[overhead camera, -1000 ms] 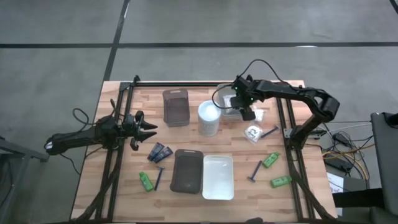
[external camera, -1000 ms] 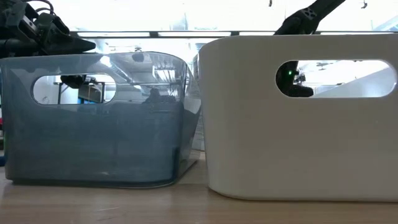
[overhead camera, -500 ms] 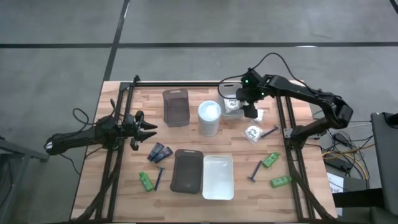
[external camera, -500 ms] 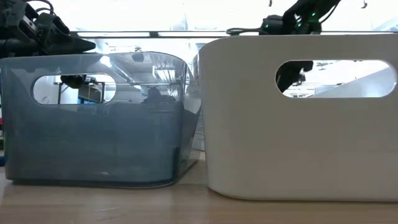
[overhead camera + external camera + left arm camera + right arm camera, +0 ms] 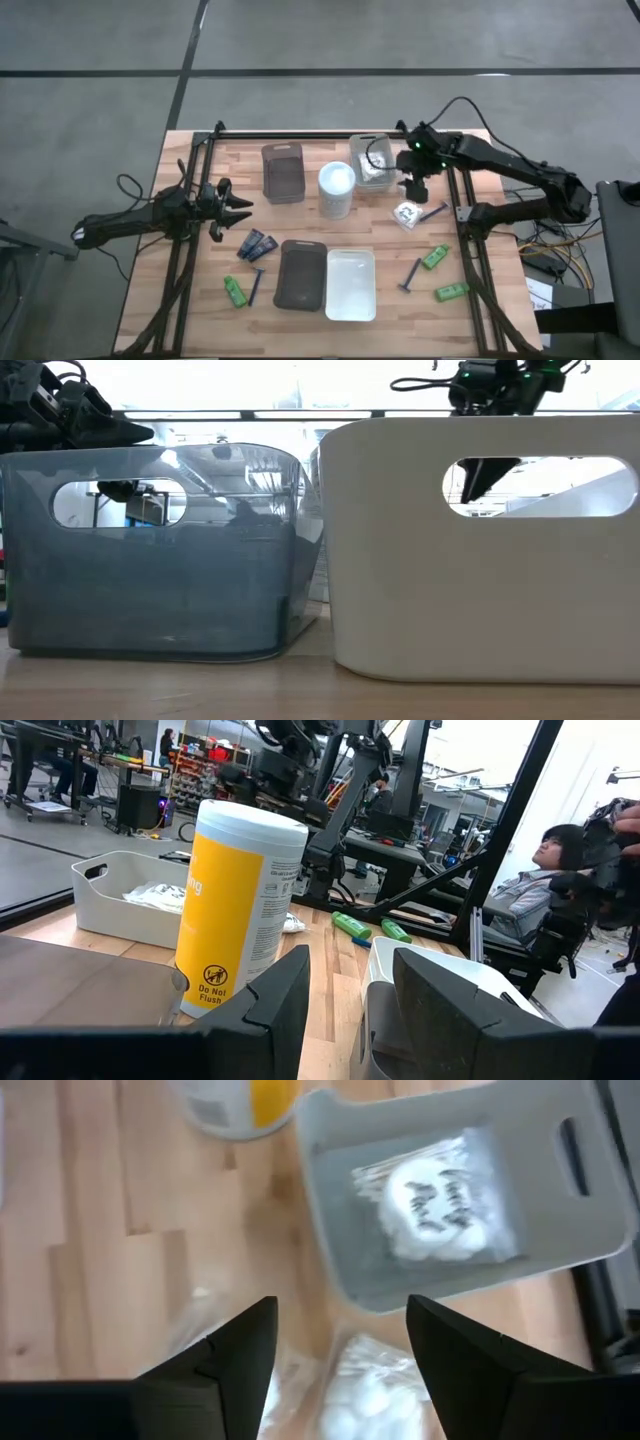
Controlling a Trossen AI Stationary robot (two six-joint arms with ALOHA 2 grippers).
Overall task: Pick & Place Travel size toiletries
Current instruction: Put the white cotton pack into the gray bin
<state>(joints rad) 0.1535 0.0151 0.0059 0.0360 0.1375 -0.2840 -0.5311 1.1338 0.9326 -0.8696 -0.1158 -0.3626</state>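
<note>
My right gripper (image 5: 414, 190) hangs open and holds nothing, just right of the clear tray (image 5: 355, 148) at the far right. In that tray lies one white wrapped packet (image 5: 435, 1200). Another packet (image 5: 406, 213) lies on the wood below the gripper, next to a dark razor (image 5: 433, 211). Two green bottles (image 5: 434, 257) (image 5: 451, 292) and a second razor (image 5: 411, 273) lie near the right edge. Two navy tubes (image 5: 257, 245), a green bottle (image 5: 233, 291) and a razor (image 5: 257, 286) lie at the left. My left gripper (image 5: 236, 208) waits open at the left edge.
A tall white cylinder (image 5: 336, 190) stands mid-table beside the clear tray. A grey tray (image 5: 282, 172) sits at the far side. A dark tray (image 5: 300, 275) and a white tray (image 5: 350, 284) sit at the near side. A black frame (image 5: 462, 215) borders the table. A person (image 5: 545, 870) sits beyond it.
My right gripper has risen and drawn back from above the clear tray toward the table's right edge, rolling at the wrist. The tray, covered by the arm a second ago, now shows with a packet in it.
</note>
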